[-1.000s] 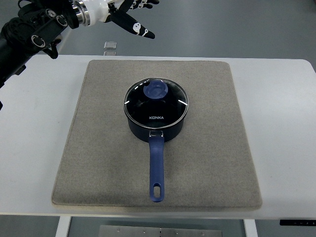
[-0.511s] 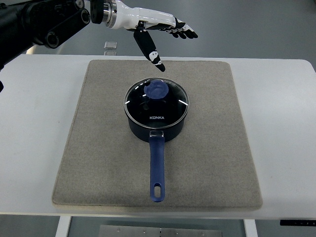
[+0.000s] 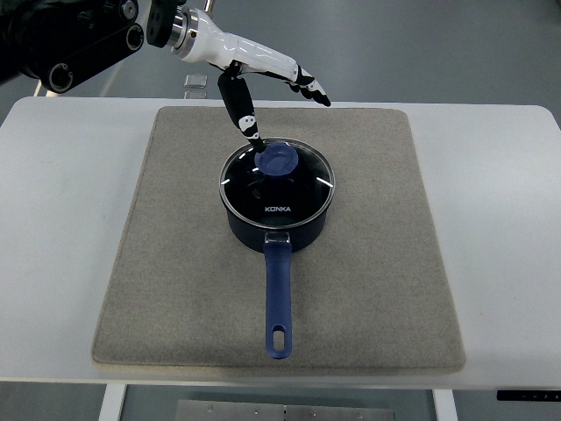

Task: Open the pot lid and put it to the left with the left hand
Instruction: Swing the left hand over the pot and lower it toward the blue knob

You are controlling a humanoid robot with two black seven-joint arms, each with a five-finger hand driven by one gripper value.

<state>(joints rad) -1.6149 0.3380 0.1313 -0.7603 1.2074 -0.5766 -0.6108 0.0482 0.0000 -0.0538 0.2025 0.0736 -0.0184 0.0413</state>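
Near the mat's centre, slightly toward its far edge, sits the pot with the glass lid on it, blue knob toward the lid's far side. Pot handle points at the mat's near edge.

Risk, as a judgement: knob is small, rounded and off the lid's centre, so a shallow pinch could slip off it, or lift the lid tilted so it clips the pot rim and drags the pot across the mat. Fingers closing early would just push the lid.

Lid is clear glass with a metal rim, dark inside below, white brand print on the glass. Pot is dark navy, handle blue with a hanging hole.

Left hand hovers over the mat's far edge, wide open, holding nothing; thumb points down at the knob, tip just beside it, contact unclear. White worktop carries the mat.
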